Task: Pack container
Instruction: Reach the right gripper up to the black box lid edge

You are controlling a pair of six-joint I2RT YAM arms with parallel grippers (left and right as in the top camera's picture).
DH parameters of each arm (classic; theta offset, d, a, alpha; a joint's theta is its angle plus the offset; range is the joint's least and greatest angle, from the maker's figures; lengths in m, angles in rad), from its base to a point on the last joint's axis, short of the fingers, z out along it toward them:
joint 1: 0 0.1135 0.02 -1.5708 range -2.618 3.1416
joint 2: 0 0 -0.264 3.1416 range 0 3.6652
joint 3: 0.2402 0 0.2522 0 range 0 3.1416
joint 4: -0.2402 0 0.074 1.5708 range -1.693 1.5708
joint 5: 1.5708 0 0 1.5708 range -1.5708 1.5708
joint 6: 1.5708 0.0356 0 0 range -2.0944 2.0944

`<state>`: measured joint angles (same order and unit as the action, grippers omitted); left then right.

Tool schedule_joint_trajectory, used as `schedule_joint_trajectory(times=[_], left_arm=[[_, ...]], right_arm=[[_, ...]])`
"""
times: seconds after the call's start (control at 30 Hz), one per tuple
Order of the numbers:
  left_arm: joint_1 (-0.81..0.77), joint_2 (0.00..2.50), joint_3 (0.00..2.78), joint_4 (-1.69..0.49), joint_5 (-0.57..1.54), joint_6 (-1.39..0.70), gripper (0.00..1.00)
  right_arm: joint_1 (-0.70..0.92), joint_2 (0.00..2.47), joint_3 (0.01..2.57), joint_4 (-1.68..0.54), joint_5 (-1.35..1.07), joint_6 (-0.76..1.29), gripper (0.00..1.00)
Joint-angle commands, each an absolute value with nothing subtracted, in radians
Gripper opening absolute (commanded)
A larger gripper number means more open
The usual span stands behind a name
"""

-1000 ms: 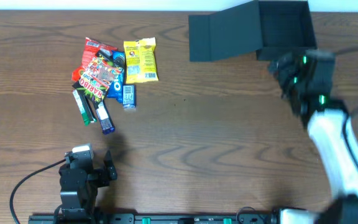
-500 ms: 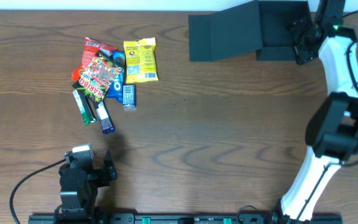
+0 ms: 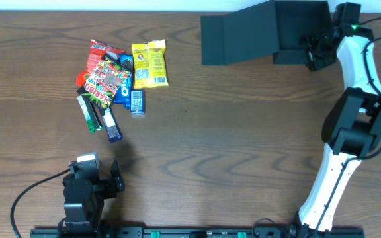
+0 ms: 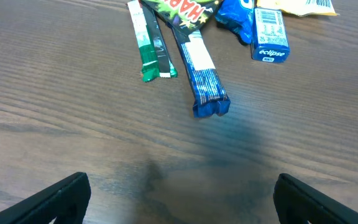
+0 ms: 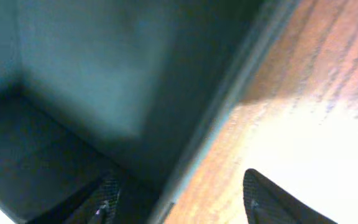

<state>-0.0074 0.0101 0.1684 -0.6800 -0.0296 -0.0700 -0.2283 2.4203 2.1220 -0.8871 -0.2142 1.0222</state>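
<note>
The container [image 3: 263,33], a dark box with its flap lid open to the left, stands at the table's far right. My right gripper [image 3: 317,51] is at its front wall. In the right wrist view the right gripper [image 5: 179,182] straddles that wall [image 5: 197,143]: one finger [image 5: 104,199] is inside the box, the other [image 5: 266,196] is outside over the wood, and both stand off the wall. My left gripper [image 3: 94,173] hovers at the near left. The left gripper [image 4: 182,186] is wide open over bare wood.
A pile of snacks lies at the far left: a red Haribo bag [image 3: 108,80], a yellow packet [image 3: 149,64], a blue gum pack [image 3: 137,102], a blue bar [image 4: 204,81] and a green stick [image 4: 145,46]. The right arm [image 3: 349,132] stretches along the right side.
The right arm has swung from in front of the box to its front wall, and its jaws have narrowed. The left arm and the snacks have not moved.
</note>
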Motion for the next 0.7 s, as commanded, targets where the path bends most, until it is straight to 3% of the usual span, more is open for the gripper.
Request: schedule_joint_trajectory(times=[0.0,0.07,0.17,0.23,0.67], left_arm=[[-0.005,0.004,0.159,-0.683,-0.025,-0.056,0.95],[-0.005,0.004,0.159,-0.684,-0.026,-0.056,0.95],[-0.005,0.004,0.159,-0.684,-0.026,-0.056,0.95],[-0.005,0.004,0.159,-0.683,-0.026,-0.056,0.95],[-0.005,0.004,0.159,-0.684,-0.026,-0.056,0.95]], right_arm=[[-0.236,2.435,2.146,-0.925,-0.229,0.966,0.65],[-0.236,2.435,2.147,-0.939,-0.245,0.922,0.70],[-0.238,2.433,2.169,-0.946,-0.260,0.889,0.51],[-0.239,2.433,2.196,-0.975,-0.260,0.888,0.44],[-0.238,2.433,2.228,-1.193,-0.296,0.760,0.52]])
